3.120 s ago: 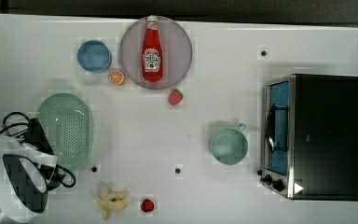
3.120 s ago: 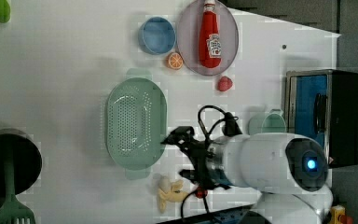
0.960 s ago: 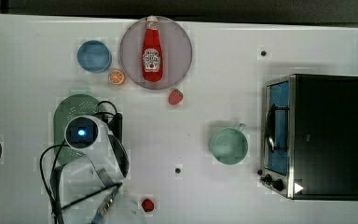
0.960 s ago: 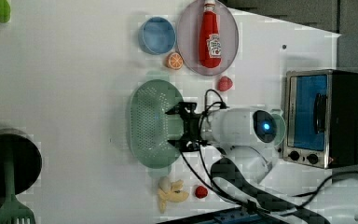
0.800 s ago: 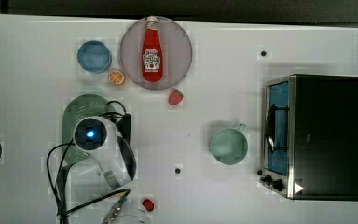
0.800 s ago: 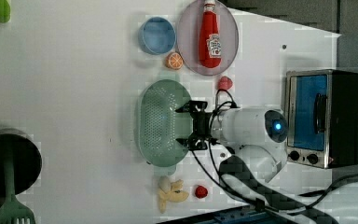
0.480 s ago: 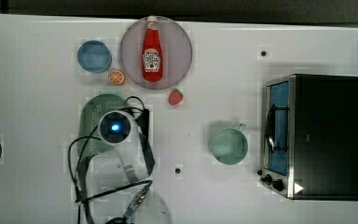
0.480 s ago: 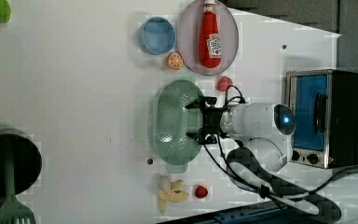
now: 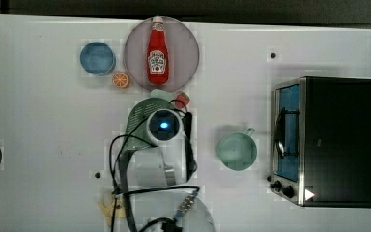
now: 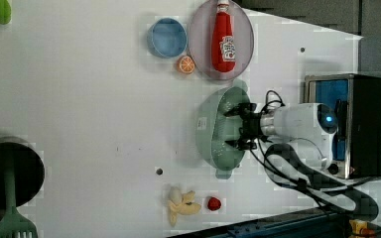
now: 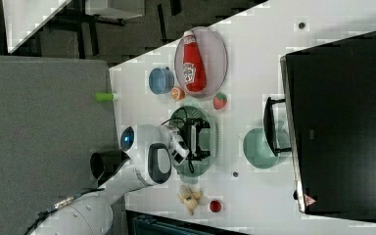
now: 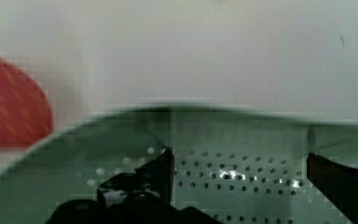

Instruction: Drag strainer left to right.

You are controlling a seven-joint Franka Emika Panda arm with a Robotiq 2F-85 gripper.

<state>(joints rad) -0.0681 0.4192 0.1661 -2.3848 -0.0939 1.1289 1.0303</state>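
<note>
One strainer [image 10: 218, 134], one mint mug [image 9: 237, 151], one blue bowl [image 9: 97, 58], one ketchup bottle [image 9: 157, 50] lying on one round plate [image 9: 189, 48], one orange half [image 9: 121, 79], one strawberry [image 11: 219, 101], one peeled banana [image 10: 181, 204], one small red ball [image 10: 214, 203], one toaster oven [image 9: 328, 140], all on the white table [image 9: 38, 121]. The end effector [image 12: 237, 161] is down inside the strainer, its two dark fingers [image 12: 161, 170] spread apart over the perforated floor, released, nothing between them. In the top view the strainer sits near the table's middle, largely hidden under the arm, just below the plate, with the mug well apart on the top view's right. The strawberry lies just beside the strainer's rim, between it and the plate; in the wrist view it appears as a red blur close outside the green wall. The orange half and blue bowl sit toward the top view's upper left. Beyond the mug stands the toaster oven. The banana and the red ball lie near the table's edge, below the strainer in the left view.
</note>
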